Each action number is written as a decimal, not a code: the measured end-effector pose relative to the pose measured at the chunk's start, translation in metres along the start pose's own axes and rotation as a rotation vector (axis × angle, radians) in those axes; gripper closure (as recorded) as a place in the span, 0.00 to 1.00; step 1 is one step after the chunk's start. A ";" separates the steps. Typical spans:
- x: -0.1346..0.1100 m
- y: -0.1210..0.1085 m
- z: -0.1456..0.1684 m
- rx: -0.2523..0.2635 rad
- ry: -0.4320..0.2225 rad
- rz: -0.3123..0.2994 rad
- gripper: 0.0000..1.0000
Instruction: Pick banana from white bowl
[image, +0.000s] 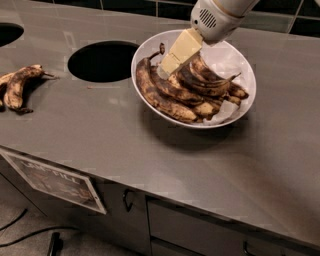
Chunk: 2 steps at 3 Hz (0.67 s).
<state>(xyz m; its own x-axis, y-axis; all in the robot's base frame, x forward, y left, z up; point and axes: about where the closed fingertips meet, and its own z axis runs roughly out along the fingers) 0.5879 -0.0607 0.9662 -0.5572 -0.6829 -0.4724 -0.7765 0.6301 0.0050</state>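
I have the gripper (169, 62) over the far-left part of the white bowl (235, 55), reaching in from the far edge of the table (125, 145). Its pale tip points down and to the left, at one stem end of the bananas (185, 87). I cannot tell from here whether it is wide or narrow, but it is not yet on a stem. The angle makes sense to me: one stem lies on that side and stands a little proud of the heap, so it offers the easiest hold.

The bananas, dark and overripe, lie curved along the bowl's near wall and fill most of it. The bowl sits toward the far edge, right of the middle, just beside a round hole (102, 61) in the top. A second bunch (17, 85) lies at the left edge, well apart from the bowl, and is not my target.

I judge the pick as not yet made, since every banana rests in the bowl.
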 end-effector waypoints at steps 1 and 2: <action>0.003 -0.007 0.011 0.036 0.001 0.088 0.00; 0.001 -0.006 0.015 0.034 -0.006 0.097 0.00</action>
<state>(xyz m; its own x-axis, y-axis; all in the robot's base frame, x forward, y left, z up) 0.5971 -0.0596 0.9525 -0.6275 -0.6156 -0.4768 -0.7082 0.7057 0.0210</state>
